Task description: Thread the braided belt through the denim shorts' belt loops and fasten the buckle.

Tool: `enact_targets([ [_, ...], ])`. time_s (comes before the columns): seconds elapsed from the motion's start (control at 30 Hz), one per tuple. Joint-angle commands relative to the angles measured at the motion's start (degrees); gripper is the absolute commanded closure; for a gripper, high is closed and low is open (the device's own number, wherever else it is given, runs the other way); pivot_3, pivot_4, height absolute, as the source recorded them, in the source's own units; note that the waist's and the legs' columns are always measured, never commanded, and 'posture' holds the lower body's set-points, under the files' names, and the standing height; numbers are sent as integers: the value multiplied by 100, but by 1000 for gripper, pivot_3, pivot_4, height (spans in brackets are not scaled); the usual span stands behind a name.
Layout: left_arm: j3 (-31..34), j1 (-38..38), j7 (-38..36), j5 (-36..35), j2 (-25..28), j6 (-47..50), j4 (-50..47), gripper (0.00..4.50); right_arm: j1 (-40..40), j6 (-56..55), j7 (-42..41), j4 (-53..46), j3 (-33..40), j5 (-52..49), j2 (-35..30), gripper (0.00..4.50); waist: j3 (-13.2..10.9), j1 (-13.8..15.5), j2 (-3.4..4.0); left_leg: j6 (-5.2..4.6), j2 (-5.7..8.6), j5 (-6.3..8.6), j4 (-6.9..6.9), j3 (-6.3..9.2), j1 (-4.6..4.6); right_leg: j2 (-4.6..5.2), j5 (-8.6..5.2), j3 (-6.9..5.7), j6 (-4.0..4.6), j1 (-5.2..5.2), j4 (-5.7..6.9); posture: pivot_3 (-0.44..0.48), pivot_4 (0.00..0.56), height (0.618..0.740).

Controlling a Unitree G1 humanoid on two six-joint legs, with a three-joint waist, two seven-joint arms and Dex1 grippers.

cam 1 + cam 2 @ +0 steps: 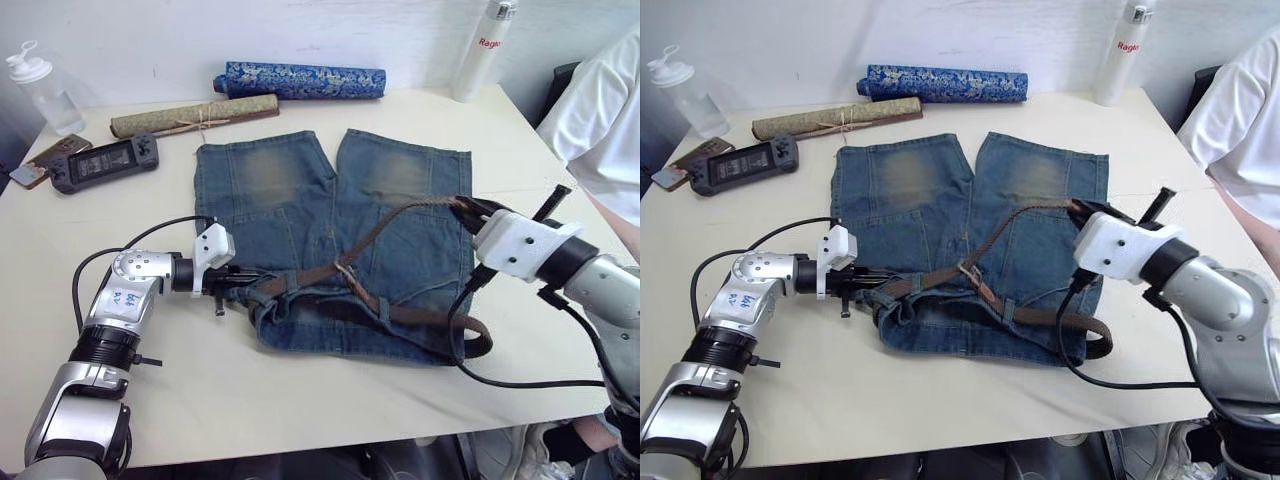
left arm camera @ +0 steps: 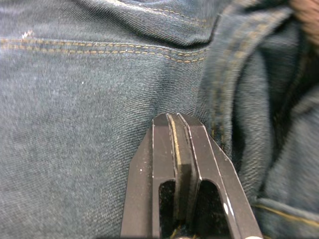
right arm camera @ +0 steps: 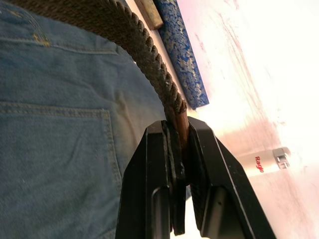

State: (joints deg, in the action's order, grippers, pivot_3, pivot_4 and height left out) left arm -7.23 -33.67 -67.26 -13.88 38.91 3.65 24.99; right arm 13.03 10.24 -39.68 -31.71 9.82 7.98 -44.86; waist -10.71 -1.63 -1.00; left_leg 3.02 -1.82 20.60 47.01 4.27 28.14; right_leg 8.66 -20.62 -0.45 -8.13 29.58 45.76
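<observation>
Soft, floppy braided belt (image 1: 385, 225), best held by the firm tip. Right gripper (image 3: 182, 130) clamped on that tip. Left gripper (image 2: 175, 130) pressed together, maybe pinching denim shorts (image 1: 260, 185).

Matt, faded denim cloth is seen in the denim shorts (image 1: 330, 210). The braided belt (image 3: 144, 45) is woven from rough cord. A smooth leather tip is clamped between glossy black fingers (image 3: 159, 164).
</observation>
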Motion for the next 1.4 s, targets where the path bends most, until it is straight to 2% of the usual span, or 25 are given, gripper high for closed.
enact_targets([
  [0.03,-134,271,-92,401,183,-158,104,4451,73,-2,150,-231,172,-23,-18,4500,0,-4,0,0,0,0,0,0,0,0,0,0,0,0,-1,0,150,645],
  [0.23,-520,537,89,1244,435,-1589,531,4451,206,23,153,-58,502,-191,-145,4500,2,-16,3,-3,-1,2,-1,0,-7,0,-3,0,6,0,3,0,150,645],
  [0.43,-194,356,407,892,147,-1552,604,4451,312,0,29,-246,125,-307,-128,4500,8,7,13,-5,-1,2,0,0,-12,0,-3,0,6,-4,6,0,150,645],
  [0.53,78,389,443,472,70,-1203,138,4451,334,76,35,-473,-415,-242,77,4500,11,10,18,-5,0,2,0,0,-11,0,-3,0,5,-4,6,0,150,645],
  [0.6,330,496,455,13,45,-623,-493,4451,407,86,47,-521,-863,-126,231,4500,11,7,18,-5,-1,2,0,0,-12,-1,-3,0,5,-5,8,0,150,645],
  [0.8,1060,669,965,-1312,139,1662,-2656,4451,904,207,32,-229,-1737,235,524,4500,-7,10,-7,-2,0,0,0,8,10,-1,-3,0,1,6,4,0,150,645],
  [0.9,1464,679,1302,-2132,149,2747,-3510,3509,1035,216,9,-70,-1906,319,572,4500,-7,8,-8,-1,1,-1,0,10,9,-1,-4,0,1,2,1,0,150,645],
  [0.97,1622,767,1515,-2500,182,3243,-4094,2547,1101,203,-37,2,-1984,350,567,4500,-8,3,-9,-1,1,-1,0,10,9,-1,-4,0,1,2,0,0,150,645],
  [1.03,1585,965,1762,-2450,195,3392,-4618,1894,1171,169,-80,74,-2053,373,564,4500,-8,-6,-9,-2,1,-1,0,10,9,-1,-4,0,2,3,1,0,150,645],
  [1.1,1469,1147,1942,-2298,188,3404,-5009,918,1235,160,-98,124,-2108,401,582,4500,-8,-10,-8,-2,1,0,0,9,7,-1,-5,1,3,3,2,0,150,645],
  [1.17,1328,1294,2148,-2112,106,3323,-5333,284,1313,180,-107,165,-2164,442,621,4500,-8,-6,-8,-2,1,0,0,10,7,-3,-5,0,3,4,3,0,150,645],
  [1.3,944,1276,3062,-1294,-196,3150,-5442,284,1477,162,-141,237,-2279,488,709,4500,-8,12,-10,-2,1,0,1,10,8,-2,-5,0,4,3,2,0,150,645],
  [1.4,770,1174,3454,-1020,-435,3160,-5473,284,1534,156,-165,244,-2328,503,747,4500,-12,22,-16,-2,3,0,4,10,10,-1,-5,1,3,2,2,0,150,645],
])
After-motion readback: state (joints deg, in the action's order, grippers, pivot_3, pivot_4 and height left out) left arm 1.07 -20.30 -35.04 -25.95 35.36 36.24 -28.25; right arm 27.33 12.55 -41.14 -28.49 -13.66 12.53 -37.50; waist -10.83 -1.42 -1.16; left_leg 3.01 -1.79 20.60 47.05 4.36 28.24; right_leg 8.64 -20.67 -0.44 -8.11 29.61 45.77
